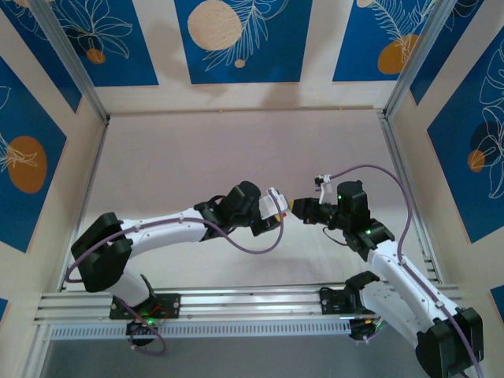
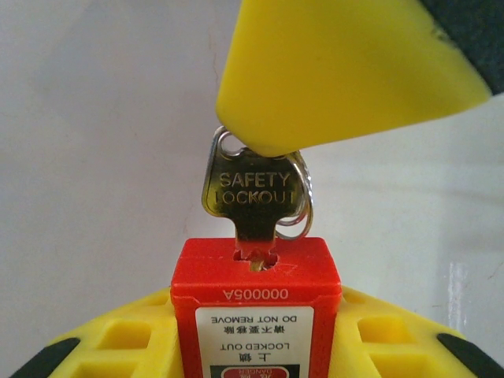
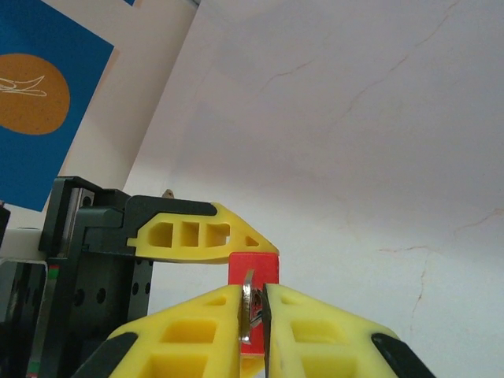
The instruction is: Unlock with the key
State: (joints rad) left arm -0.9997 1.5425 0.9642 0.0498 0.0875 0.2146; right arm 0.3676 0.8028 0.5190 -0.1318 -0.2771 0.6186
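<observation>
The red-bodied padlock (image 2: pixel 256 291) is held upright in my left gripper (image 2: pixel 256 350), whose yellow fingers (image 2: pixel 110 339) are shut on its two sides. The brass key (image 2: pixel 250 193), stamped SAFETY LOCKOUT and carrying a thin wire loop (image 2: pixel 303 206), stands with its blade in the keyhole on the padlock's end face. My right gripper (image 3: pixel 253 303) is closing on the key's head (image 3: pixel 250 311), just in front of the padlock (image 3: pixel 253 266). From above, the two grippers (image 1: pixel 277 206) (image 1: pixel 298 207) meet tip to tip over the middle of the table. The shackle is hidden.
A pale table (image 1: pixel 236 150) lies under both arms, fenced by aluminium posts (image 1: pixel 101 118) and walls with blue leaf panels (image 1: pixel 236 39). Aluminium rails (image 1: pixel 252 303) run along the near edge. A purple cable (image 1: pixel 394 177) loops off the right arm.
</observation>
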